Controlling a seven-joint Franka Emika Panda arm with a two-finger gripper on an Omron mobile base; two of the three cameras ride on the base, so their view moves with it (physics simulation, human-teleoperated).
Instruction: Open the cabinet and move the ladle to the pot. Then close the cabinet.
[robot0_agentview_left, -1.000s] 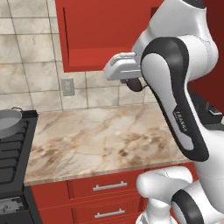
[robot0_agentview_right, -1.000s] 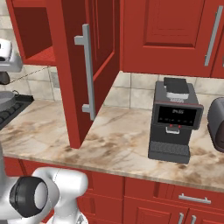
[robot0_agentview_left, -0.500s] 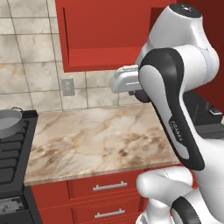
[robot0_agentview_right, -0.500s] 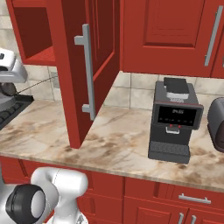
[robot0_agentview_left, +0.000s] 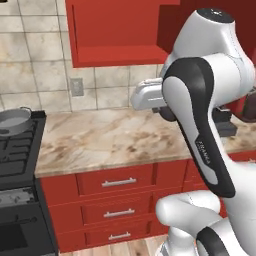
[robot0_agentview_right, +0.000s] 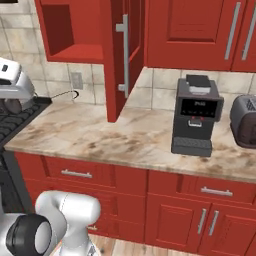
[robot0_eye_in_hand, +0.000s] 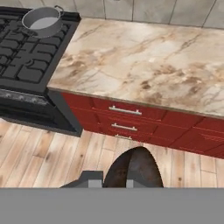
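Currently, one ladle (robot0_eye_in_hand: 133, 168), dark brown with its rounded bowl end showing, sits pinched in the tool (robot0_eye_in_hand: 114, 183), whose jaws are pressed together on it, held high over the floor so that, by judgement, it can be carried across the counter (robot0_eye_in_hand: 144, 65) to the stove (robot0_eye_in_hand: 26, 57). One pot (robot0_eye_in_hand: 42, 20), grey and empty, waits on a far burner; one cabinet (robot0_agentview_right: 75, 30) stands open, its door (robot0_agentview_right: 121, 50) swung out with the silver bar handle (robot0_agentview_right: 125, 52) facing forward, presumably left so until the ladle is delivered. Also counted: one coffee machine (robot0_agentview_right: 196, 115), one wall outlet (robot0_agentview_left: 76, 86), three drawers (robot0_agentview_left: 117, 182) stacked beside the stove.

text: "FRANKA", faint | on: robot arm link (robot0_agentview_left: 202, 150) | other text: none legible
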